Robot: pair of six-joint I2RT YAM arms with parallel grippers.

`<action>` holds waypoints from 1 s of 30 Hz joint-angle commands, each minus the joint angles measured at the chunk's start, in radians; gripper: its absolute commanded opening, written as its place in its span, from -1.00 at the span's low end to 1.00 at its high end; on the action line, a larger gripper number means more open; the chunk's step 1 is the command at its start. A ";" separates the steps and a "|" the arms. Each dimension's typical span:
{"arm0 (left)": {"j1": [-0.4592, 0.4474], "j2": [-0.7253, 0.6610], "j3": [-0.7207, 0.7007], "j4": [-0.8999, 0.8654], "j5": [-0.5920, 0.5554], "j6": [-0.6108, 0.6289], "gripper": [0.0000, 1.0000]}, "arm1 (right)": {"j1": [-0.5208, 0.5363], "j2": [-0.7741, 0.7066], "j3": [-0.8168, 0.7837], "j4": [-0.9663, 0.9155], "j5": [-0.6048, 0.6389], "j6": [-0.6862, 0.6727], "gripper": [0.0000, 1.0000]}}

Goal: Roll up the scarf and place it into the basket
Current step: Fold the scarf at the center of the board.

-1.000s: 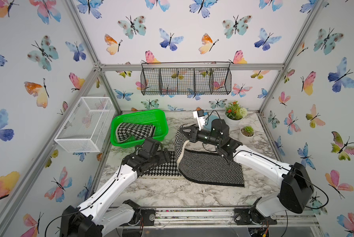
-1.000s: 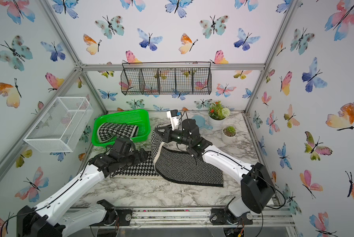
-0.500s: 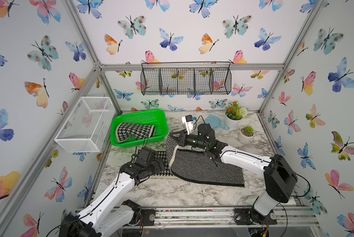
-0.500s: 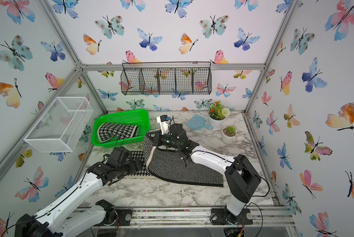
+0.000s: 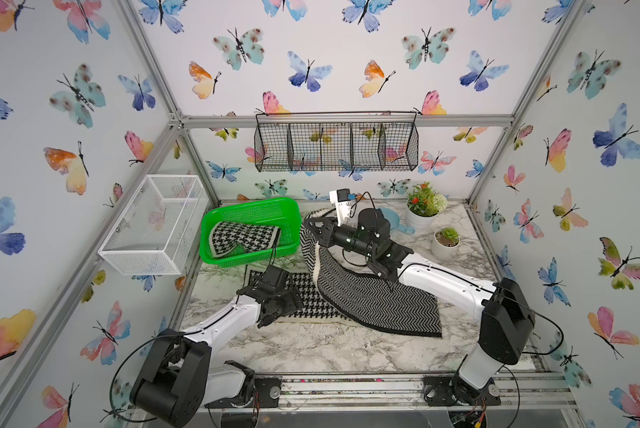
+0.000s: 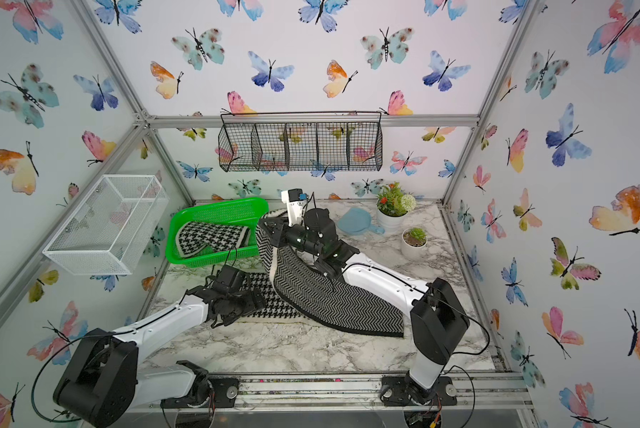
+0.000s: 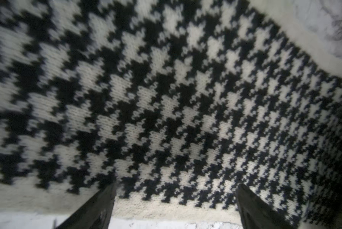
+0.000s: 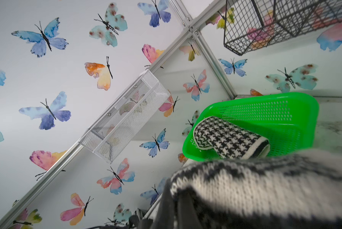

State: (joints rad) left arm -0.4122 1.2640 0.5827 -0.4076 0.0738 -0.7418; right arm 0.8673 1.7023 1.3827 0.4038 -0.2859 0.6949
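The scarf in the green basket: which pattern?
The scarf is black-and-white houndstooth, clearest in the right wrist view.

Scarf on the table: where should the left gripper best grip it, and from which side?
Probably the scarf's cream near hem, from above: it lies flat and free under the open left gripper, while the right gripper holds the raised far end.

Black wire rack [image 5: 337, 146], white mesh box [image 5: 155, 226]

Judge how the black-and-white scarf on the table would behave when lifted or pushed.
Probably floppy: the scarf sags in a curve from the right tool down to the table. Likely light for its size: one pinched edge holds up a broad fold. Pushed, the knit would probably bunch rather than slide.
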 commanded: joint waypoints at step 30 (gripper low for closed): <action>0.024 -0.077 -0.030 0.012 0.038 -0.005 0.91 | -0.001 0.215 0.138 0.028 -0.028 0.021 -0.98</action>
State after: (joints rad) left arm -0.3935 1.2087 0.5583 -0.3775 0.0998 -0.7483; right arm 0.8673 1.8896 1.5448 0.3870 -0.2909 0.6937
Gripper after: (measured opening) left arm 0.954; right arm 0.055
